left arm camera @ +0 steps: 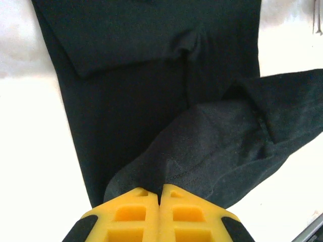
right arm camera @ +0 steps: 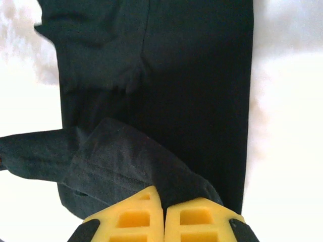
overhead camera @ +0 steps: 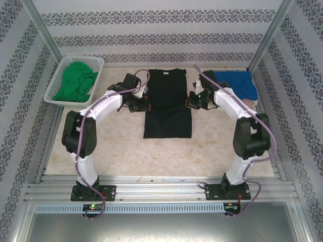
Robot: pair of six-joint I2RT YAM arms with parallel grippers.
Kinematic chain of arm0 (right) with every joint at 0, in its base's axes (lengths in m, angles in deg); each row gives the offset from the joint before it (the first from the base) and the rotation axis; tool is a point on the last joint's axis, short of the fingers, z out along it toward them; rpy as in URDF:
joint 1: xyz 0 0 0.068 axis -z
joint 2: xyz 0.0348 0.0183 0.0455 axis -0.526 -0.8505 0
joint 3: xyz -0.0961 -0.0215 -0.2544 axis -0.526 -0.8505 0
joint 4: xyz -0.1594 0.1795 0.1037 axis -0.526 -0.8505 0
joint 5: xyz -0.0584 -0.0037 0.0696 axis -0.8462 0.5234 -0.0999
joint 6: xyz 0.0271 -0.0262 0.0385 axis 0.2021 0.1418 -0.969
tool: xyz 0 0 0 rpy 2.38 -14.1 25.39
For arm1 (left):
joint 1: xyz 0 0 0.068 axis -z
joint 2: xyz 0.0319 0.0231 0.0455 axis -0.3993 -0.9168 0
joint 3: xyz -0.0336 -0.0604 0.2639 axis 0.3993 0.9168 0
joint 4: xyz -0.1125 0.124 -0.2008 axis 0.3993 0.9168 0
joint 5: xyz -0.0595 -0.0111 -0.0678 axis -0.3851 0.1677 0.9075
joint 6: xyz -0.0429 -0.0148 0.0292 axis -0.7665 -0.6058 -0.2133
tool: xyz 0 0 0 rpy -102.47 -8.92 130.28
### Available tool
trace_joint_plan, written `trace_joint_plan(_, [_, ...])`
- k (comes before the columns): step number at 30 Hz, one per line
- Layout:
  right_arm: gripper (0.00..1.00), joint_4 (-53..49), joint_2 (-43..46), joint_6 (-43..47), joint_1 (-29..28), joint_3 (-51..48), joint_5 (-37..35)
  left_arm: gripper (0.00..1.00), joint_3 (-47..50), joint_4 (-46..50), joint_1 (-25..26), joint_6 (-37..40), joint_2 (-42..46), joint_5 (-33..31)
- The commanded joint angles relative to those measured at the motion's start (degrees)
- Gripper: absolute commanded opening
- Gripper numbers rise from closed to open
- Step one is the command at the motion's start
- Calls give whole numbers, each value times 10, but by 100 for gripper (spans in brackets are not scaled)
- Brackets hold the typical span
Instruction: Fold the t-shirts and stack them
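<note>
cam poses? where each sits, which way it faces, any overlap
Top: above and behind the bases, looking down at the table; left arm and right arm show, flanking the black shirt.
Left wrist: on the left arm, facing down past its yellow fingers; left gripper shut on a shirt fold.
Right wrist: mirrored on the right arm; right gripper shut on the shirt's other edge.
Shared: all three see the black shirt.

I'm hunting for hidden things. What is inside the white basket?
A crumpled green t-shirt lies in the white basket and fills most of it. Anything beneath that shirt is covered, so I cannot tell what else is there.
</note>
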Motion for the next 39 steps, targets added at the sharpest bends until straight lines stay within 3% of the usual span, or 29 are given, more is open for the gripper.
trace_joint_plan(1, [6,-5,-64,23,10,60,40,0,-57,-7,-17,27,-53,53])
trace_joint_plan(7, [7,-19,-171,30,19,153,70,0,-167,30,-47,36,-154,92])
trace_joint_plan(18, [13,-16,-202,20,35,167,37,5,-292,88,-77,51,-276,117])
trace_joint_plan(20, [14,-18,-198,17,40,165,28,11,-304,96,-79,54,-284,108])
trace_joint_plan(22, [30,-14,-197,9,45,166,25,20,-323,102,-81,52,-295,109])
trace_joint_plan(27, [33,6,-163,5,38,180,34,40,-387,134,-83,54,-308,106])
trace_joint_plan(32, [35,6,-118,22,-2,169,-48,48,-460,175,-88,50,-307,71])
trace_joint_plan(36, [34,67,-125,2,-30,125,-39,42,-408,146,-70,38,-266,32])
trace_joint_plan(39, [32,84,-163,-12,-36,130,-19,42,-292,58,-40,22,-217,39])
